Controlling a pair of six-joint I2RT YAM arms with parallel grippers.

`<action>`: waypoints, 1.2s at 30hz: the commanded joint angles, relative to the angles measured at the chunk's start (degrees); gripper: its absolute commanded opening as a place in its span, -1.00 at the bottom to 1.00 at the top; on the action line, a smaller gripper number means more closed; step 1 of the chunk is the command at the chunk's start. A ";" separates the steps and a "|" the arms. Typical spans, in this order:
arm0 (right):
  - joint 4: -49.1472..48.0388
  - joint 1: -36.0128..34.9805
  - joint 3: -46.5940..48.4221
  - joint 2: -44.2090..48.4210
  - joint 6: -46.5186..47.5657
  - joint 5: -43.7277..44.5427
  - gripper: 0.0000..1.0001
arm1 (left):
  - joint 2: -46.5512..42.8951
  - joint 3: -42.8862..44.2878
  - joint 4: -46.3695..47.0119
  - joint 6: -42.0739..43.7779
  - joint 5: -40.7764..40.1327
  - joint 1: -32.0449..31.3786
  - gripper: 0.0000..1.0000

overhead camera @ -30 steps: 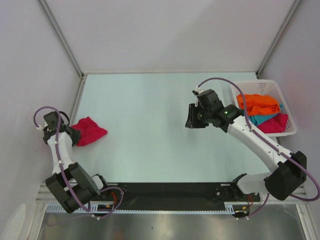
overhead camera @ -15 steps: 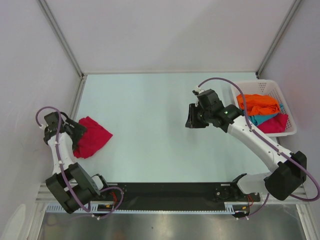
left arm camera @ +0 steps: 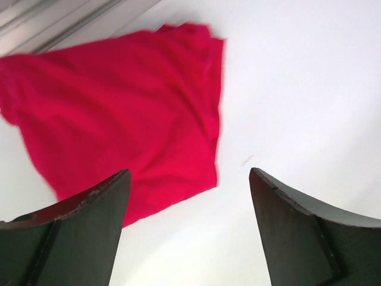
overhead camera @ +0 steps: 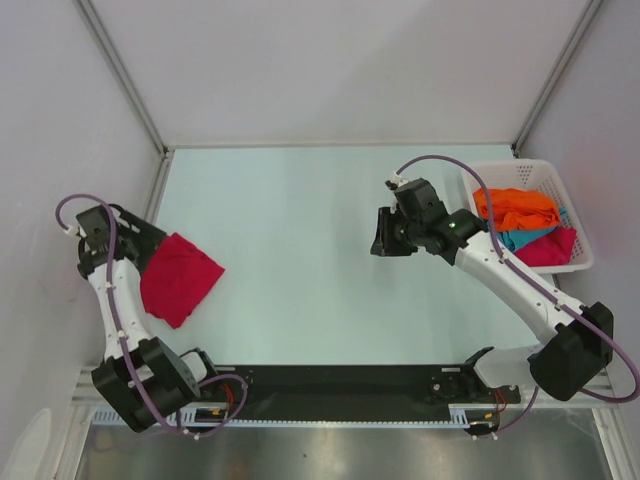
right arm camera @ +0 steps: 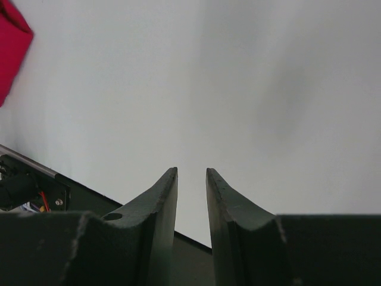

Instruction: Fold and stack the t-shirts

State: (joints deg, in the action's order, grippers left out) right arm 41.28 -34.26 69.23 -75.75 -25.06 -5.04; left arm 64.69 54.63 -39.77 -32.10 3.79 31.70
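A crimson red t-shirt [overhead camera: 181, 279] lies loosely folded on the table at the left, and it also fills the upper left of the left wrist view [left arm camera: 119, 113]. My left gripper [overhead camera: 138, 238] hovers at its far-left edge, open, with nothing between its fingers [left arm camera: 189, 172]. My right gripper [overhead camera: 381, 243] hangs over the table's middle right, its jaws a narrow gap apart and empty [right arm camera: 191, 170]. An orange t-shirt [overhead camera: 515, 208], a teal one [overhead camera: 527, 238] and another crimson one [overhead camera: 556, 248] lie crumpled in the basket.
The white slatted basket [overhead camera: 580, 215] stands at the table's right edge, just behind my right arm. Metal frame posts and white walls close in the table at the left, back and right. A black rail [overhead camera: 340, 380] runs along the near edge.
My left gripper has opened and let go of the red t-shirt, then drawn back towards the far left. The shirt has dropped and spread flatter on the table. The right arm has not moved.
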 commanded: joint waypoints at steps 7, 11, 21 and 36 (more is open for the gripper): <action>-1.55 0.33 0.82 -0.54 -1.40 -0.15 -0.37 | 8.69 3.12 8.21 -3.93 3.76 -5.25 0.70; -1.20 0.25 0.99 -0.89 -1.40 0.55 -0.37 | 13.79 0.57 12.51 -5.43 5.78 -7.35 0.70; -1.73 0.33 1.17 -2.83 -2.01 0.73 -0.37 | 29.18 7.23 14.19 -3.06 8.69 -16.84 0.71; -0.32 0.42 2.31 -3.01 -1.13 2.14 -0.38 | 32.70 4.78 13.58 -7.19 2.98 -16.32 0.70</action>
State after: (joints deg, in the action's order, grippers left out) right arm 40.93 -34.15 69.23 -79.09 -26.50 -3.92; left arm 97.01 59.59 -27.09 -37.76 8.47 14.52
